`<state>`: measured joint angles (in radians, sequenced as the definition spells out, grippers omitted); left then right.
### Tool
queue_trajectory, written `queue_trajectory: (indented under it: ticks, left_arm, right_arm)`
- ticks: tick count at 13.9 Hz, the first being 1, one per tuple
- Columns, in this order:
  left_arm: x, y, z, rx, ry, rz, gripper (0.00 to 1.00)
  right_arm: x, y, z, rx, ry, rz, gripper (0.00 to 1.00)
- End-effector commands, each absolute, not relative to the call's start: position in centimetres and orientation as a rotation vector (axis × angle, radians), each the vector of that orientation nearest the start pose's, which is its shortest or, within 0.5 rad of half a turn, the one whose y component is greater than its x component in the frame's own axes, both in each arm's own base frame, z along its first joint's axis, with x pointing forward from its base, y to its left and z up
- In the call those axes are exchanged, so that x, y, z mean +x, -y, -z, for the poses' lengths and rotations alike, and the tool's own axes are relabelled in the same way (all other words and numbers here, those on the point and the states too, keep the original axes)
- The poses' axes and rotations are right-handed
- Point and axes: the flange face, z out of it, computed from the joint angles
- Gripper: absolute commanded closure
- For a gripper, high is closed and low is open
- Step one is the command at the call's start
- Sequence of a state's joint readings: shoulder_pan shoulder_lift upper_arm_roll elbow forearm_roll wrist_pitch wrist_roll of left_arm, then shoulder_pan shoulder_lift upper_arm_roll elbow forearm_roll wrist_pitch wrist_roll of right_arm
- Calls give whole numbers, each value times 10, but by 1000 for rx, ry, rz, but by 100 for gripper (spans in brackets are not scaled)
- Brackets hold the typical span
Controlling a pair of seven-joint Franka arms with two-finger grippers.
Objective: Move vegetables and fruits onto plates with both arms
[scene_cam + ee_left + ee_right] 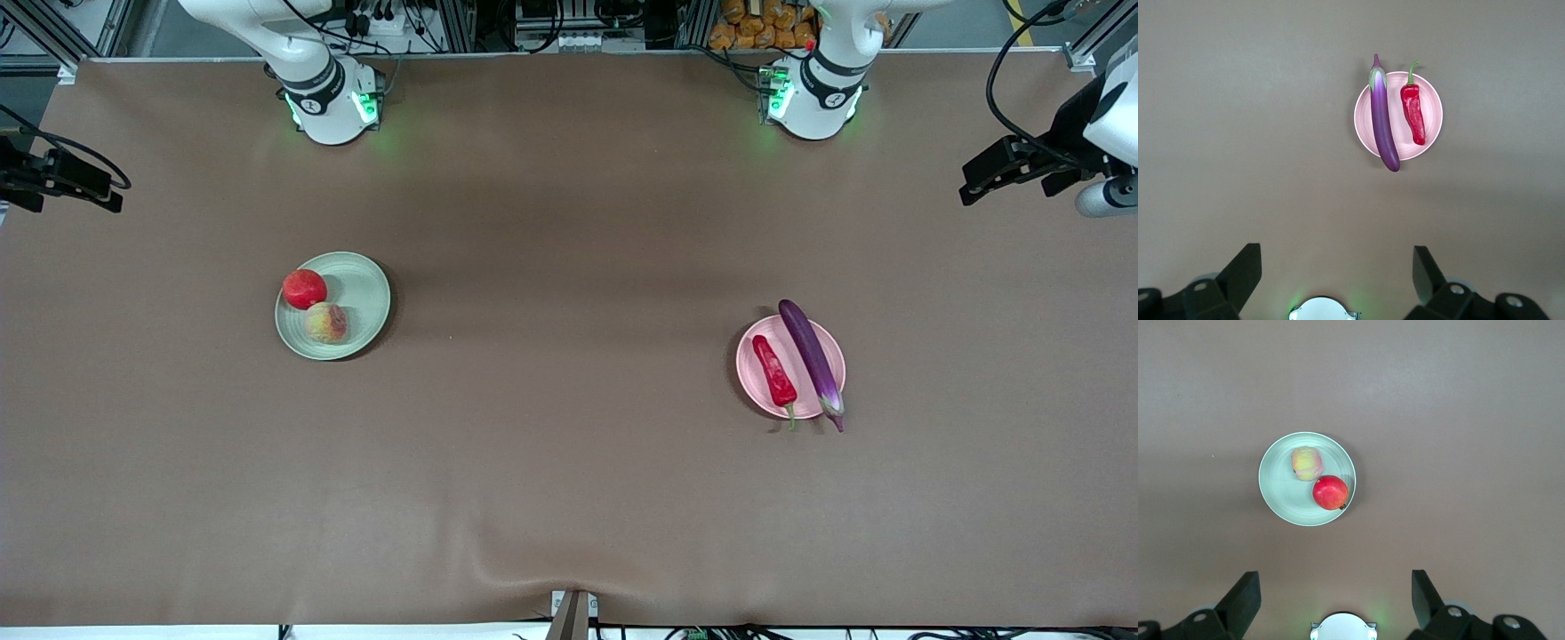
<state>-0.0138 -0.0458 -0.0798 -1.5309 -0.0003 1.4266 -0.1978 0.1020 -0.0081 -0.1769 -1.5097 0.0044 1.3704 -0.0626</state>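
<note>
The pale green plate point(364, 293) holds the red pomegranate point(304, 289) and the yellowish-pink peach point(326, 323), side by side. They also show in the right wrist view: plate point(1281, 493), pomegranate point(1331, 492), peach point(1306, 463). The pale pink plate point(749, 366) holds the purple eggplant point(811, 360) and the red chili point(774, 371); the eggplant overhangs the rim at both ends. The left wrist view shows this plate point(1431, 107), eggplant point(1382, 120) and chili point(1413, 113). My left gripper point(1336, 263) and right gripper point(1335, 587) hang open and empty, high over the table.
The brown table cloth point(569, 267) lies bare between the plates. The arm bases point(333, 111) point(813, 107) glow green at the table's edge farthest from the front camera. The raised hands show at the view's edges, left point(978, 178) and right point(80, 182).
</note>
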Motion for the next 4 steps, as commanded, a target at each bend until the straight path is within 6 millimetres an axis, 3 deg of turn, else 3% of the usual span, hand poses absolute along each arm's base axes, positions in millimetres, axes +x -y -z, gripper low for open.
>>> queue_trajectory:
  ticks: [1,4]
  left_arm:
    - [524,53,-660,-3146,167,-93,0]
    - [523,53,-658,-3141,191,-112,0]
  right_arm:
    - [529,43,-641,-3138,0,-199,0]
    - [528,43,-642,-3138,0,-196,0]
